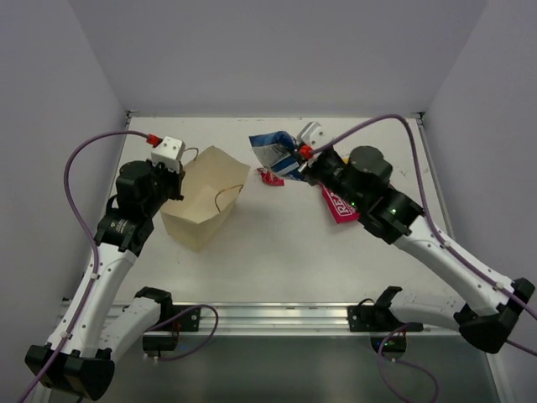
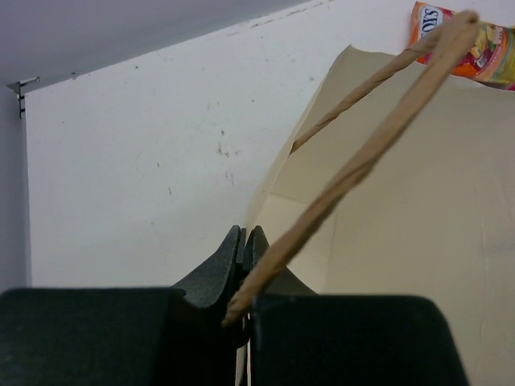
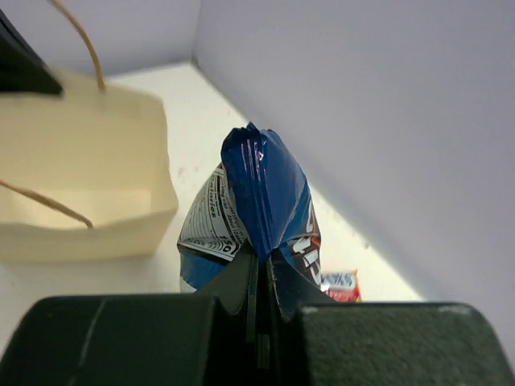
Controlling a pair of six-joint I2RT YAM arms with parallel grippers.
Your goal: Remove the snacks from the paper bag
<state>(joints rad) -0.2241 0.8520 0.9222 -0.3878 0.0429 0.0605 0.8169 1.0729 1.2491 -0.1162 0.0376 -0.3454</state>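
Observation:
The cream paper bag [image 1: 205, 197] stands open on the table's left half. My left gripper [image 1: 179, 186] is shut on its left rim [image 2: 244, 237], and a brown string handle [image 2: 362, 153] lies across my finger. My right gripper [image 1: 300, 154] is shut on the top of the blue Doritos bag [image 1: 273, 151] and holds it off the table, to the right of the paper bag; the same grip shows in the right wrist view [image 3: 259, 261]. A small red packet [image 1: 270, 177] lies between them. The pink bag [image 1: 338, 204] lies under my right arm. The slim yellow bar is hidden.
A red-yellow pouch [image 2: 467, 48] shows beyond the paper bag's rim. A red packet [image 3: 342, 283] lies on the table below the Doritos bag. Walls close the table at the back and both sides.

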